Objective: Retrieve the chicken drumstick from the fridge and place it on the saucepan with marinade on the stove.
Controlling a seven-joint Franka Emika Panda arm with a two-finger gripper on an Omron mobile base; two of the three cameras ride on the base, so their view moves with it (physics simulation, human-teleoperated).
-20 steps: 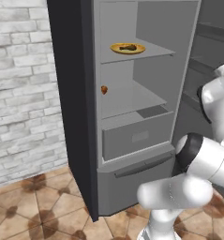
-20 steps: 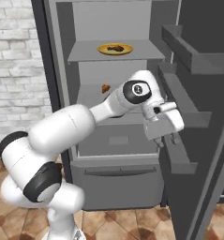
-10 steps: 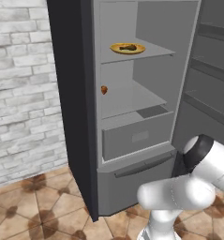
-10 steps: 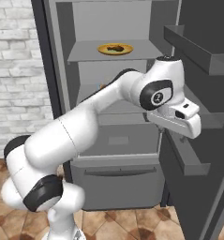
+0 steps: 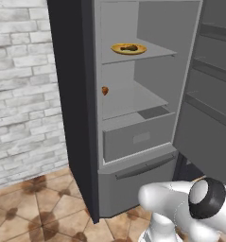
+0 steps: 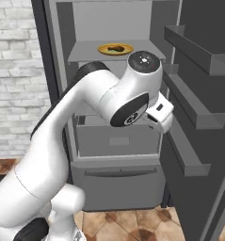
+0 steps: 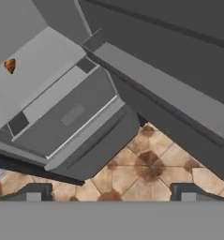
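The fridge (image 5: 72, 94) stands open, its door (image 5: 204, 137) swung out to the right. On its upper shelf the dark chicken drumstick (image 5: 129, 47) (image 6: 116, 47) lies on a yellow-rimmed plate (image 5: 141, 49) (image 6: 103, 49). My gripper (image 7: 111, 194) hangs well below that shelf, in front of the fridge near the door's shelves, and points down at the drawer (image 7: 71, 112) and floor. Its fingertips (image 7: 33, 192) stand wide apart, open, with nothing between them. My white arm (image 6: 100, 99) covers the fridge's middle in the right base view. The saucepan and the stove are out of view.
A small orange-brown lump (image 5: 105, 90) (image 7: 10, 65) sits near the back of the middle shelf. Door shelves (image 6: 189, 61) (image 7: 160, 89) jut out close on the gripper's right. A white brick wall (image 5: 20, 94) stands left of the fridge, over brown floor tiles (image 7: 146, 164).
My arm has swung across the open fridge, its wrist joint rising closer to the right base camera. The jaws have stayed open. The plate, drumstick and lump have not moved.
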